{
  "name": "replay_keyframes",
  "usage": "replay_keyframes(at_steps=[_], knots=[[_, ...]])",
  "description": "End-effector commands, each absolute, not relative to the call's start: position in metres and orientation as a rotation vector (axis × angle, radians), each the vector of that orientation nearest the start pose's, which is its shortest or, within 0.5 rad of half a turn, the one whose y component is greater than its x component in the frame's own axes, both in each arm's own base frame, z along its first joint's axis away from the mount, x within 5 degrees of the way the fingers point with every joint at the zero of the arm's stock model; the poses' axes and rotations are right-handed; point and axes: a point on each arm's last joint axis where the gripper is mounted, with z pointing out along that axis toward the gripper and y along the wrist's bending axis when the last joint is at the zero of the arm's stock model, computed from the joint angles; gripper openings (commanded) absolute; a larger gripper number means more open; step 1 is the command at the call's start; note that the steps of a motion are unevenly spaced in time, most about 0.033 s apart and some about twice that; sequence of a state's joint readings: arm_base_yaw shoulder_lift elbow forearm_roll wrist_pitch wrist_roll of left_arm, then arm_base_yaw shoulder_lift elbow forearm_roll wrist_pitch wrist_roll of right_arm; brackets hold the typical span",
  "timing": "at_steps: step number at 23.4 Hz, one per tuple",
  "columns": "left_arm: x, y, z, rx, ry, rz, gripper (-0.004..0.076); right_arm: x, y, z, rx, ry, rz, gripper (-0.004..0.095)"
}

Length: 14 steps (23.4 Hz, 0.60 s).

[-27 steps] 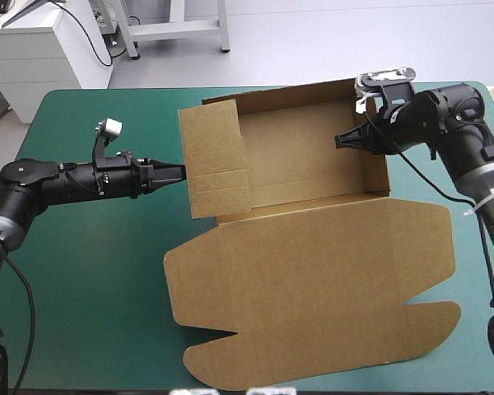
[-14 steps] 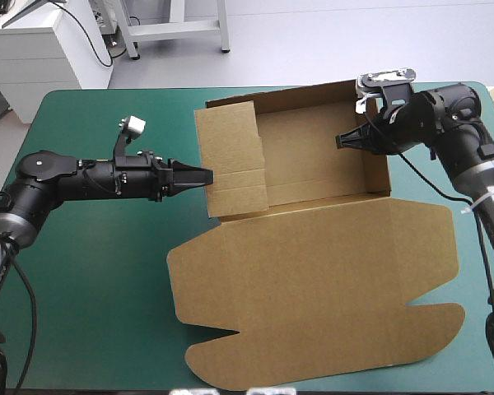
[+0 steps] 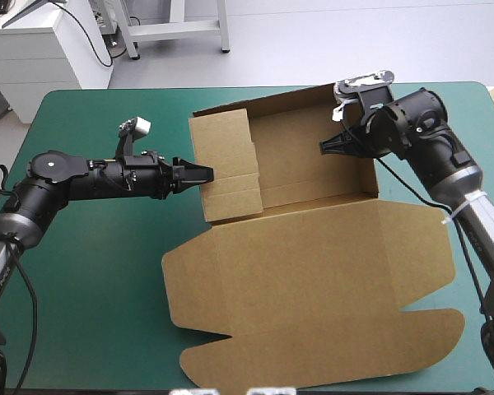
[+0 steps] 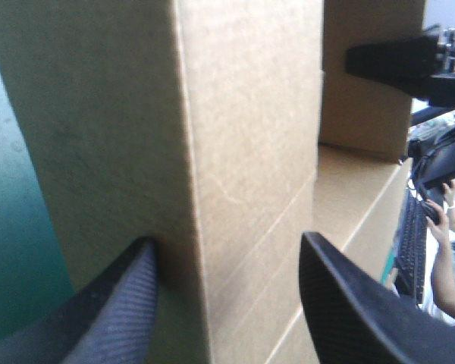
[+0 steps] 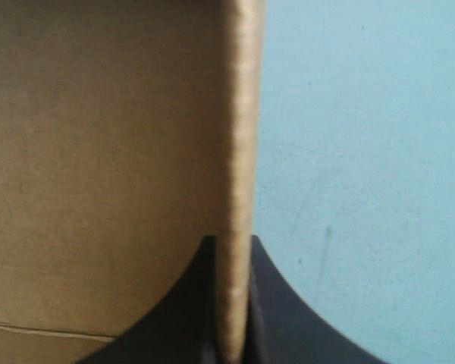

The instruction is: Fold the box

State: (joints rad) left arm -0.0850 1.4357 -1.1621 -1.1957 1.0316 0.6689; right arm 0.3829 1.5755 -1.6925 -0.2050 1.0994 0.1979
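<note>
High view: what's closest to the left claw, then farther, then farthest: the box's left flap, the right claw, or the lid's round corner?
1. Left flap: at the left claw.
2. Right claw: across the tray, on the right wall.
3. Lid's round corner: near right.

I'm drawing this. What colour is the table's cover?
The cover is plain teal-green, clearest in the high view.

The left hand (image 4: 227, 241) is spread wide at an upright wall of the brown box (image 4: 243, 114). The wall's folded corner stands between its black fingers, and one finger touches the board. The teal-green surface (image 4: 7, 227) lies beside that wall. Farther off, the right hand (image 4: 368, 59) meets another upright wall.
</note>
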Motion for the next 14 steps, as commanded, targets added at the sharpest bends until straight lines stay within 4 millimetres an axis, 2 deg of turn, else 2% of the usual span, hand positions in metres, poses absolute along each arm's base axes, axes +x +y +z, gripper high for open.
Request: replay_keyframes(at_steps=[1, 4, 5, 9, 12, 14], knots=[[0.28, -0.097, 0.367, 0.27, 2.151, -1.215, 0.0399, 0.307, 0.118, 0.439, -0.273, 2.26, -0.046, -0.0013], [0.283, -0.095, 0.366, 0.235, 2.156, -1.164, 0.0399, 0.301, 0.128, 0.45, -0.278, 2.212, -0.076, -0.0013], [0.285, -0.096, 0.366, 0.206, 2.145, -1.148, 0.0398, 0.296, 0.132, 0.46, -0.276, 2.187, -0.082, -0.0013], [0.289, -0.109, 0.366, 0.161, 2.12, -1.061, 0.0391, 0.285, 0.14, 0.48, -0.291, 2.128, -0.06, -0.0013], [0.287, -0.141, 0.367, 0.123, 2.064, -0.947, 0.0389, 0.276, 0.141, 0.493, -0.275, 2.101, -0.109, -0.0013], [0.286, -0.155, 0.373, 0.065, 1.981, -0.914, 0.0386, 0.275, 0.138, 0.494, -0.265, 2.107, -0.174, -0.0013]])
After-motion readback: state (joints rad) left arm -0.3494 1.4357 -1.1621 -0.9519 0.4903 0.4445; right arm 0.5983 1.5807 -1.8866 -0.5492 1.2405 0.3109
